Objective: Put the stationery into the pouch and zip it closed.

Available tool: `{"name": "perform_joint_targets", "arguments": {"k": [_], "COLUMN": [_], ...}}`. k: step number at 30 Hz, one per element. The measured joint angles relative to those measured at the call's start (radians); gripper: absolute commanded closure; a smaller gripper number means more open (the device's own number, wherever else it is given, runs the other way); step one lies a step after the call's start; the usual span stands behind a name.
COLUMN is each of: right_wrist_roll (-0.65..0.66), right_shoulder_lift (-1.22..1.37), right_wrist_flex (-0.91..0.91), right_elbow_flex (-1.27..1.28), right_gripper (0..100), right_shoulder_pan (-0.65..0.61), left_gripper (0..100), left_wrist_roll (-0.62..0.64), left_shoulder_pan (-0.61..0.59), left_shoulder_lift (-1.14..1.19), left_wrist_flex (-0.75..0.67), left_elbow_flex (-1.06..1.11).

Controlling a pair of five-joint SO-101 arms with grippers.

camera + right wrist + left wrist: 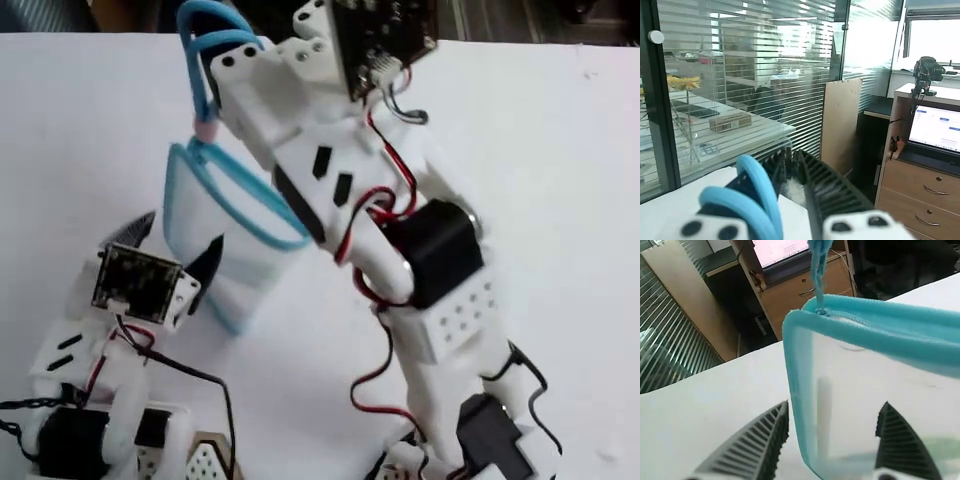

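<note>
While my right claw, at the upper left of the high view, is clamped on a blue pull loop, I see my left claw spread open astride a corner of the clear, blue-edged pouch, upright left of centre on the white desk.

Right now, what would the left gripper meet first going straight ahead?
Probably the pouch: its blue-edged end lies inside the open left gripper, though depth is unclear.
</note>
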Motion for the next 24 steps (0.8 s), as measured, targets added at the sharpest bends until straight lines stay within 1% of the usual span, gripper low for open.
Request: {"name": "perform_joint_targets", "arguments": {"k": [6, 11, 13, 19, 22, 24], "right_wrist_roll": [0.0, 0.0, 0.0, 0.0, 0.0, 0.0], "right_shoulder_lift": [-0.034, -0.037, -0.037, 0.008, 0.009, 0.009], "right_wrist_flex": [0.006, 0.006, 0.006, -0.006, -0.006, -0.008], "right_elbow_flex": [0.0, 0.0, 0.0, -0.002, -0.002, -0.002], "right_gripper": [98.2, 98.2, 98.2, 98.2, 98.2, 98.2], "right_shoulder_pan": [-0.009, -0.095, -0.115, -0.14, -0.175, -0.189], "left_gripper": [72, 72, 72, 71, 72, 72], "left_wrist_roll": [0.0, 0.0, 0.0, 0.0, -0.008, -0.043], "left_shoulder_pan": [0.031, 0.038, 0.038, 0.038, 0.008, -0.018], "left_shoulder_lift": [-0.002, -0.002, -0.002, -0.002, -0.002, -0.002], "left_wrist_flex": [0.0, 0.003, 0.028, 0.135, 0.19, 0.206], "left_elbow_flex": [0.008, 0.008, -0.011, -0.153, -0.259, -0.324]}}
